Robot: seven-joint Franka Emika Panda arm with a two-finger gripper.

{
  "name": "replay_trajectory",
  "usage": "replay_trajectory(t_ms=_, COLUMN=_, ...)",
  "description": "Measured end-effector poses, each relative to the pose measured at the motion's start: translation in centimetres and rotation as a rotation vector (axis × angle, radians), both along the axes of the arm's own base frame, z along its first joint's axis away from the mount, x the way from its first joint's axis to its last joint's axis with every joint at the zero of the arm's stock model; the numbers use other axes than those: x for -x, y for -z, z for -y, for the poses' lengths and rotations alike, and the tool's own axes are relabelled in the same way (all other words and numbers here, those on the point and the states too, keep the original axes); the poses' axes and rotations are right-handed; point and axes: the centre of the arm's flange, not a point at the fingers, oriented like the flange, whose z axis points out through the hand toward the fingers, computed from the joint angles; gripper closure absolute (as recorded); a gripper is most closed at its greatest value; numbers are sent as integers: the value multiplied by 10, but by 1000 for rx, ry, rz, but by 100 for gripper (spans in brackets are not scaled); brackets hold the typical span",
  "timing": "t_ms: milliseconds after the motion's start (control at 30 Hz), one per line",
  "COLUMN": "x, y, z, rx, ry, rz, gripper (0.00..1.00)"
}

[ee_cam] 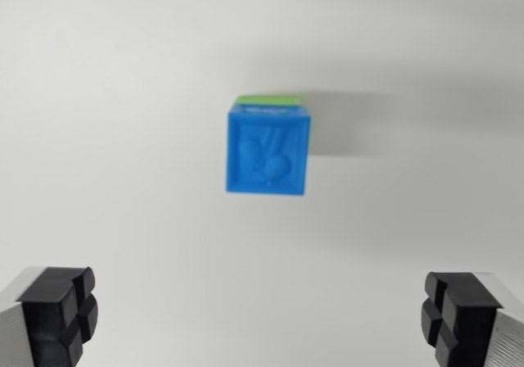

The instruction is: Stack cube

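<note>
Blue cube (268,152) blurred, hiding most of green cube (268,99) beneath, end effector (262,318) spread wide, empty.

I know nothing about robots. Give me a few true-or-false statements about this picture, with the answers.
1. The blue plastic cube sits on a green block. True.
2. The gripper holds the blue cube. False: its jaws stand wide apart, empty, with the cube clear of them.
3. The surface is plain white. True.
4. The blue cube's faces are smooth. False: one shows a raised relief figure.
5. A shadow falls toward the wrist view's left. False: it falls right.
</note>
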Motion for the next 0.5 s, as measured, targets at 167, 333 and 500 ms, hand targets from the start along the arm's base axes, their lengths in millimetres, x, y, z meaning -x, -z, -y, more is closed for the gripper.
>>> replay_trajectory(t_ms=167, x=0, y=-20, z=0, rx=0, ry=0, rz=0, gripper=0)
replay_trajectory(t_ms=333, x=0, y=-39, z=0, rx=-1, ry=0, rz=0, gripper=0)
replay_trajectory(t_ms=500, x=-1, y=-54, z=0, rx=-1, ry=0, rz=0, gripper=0)
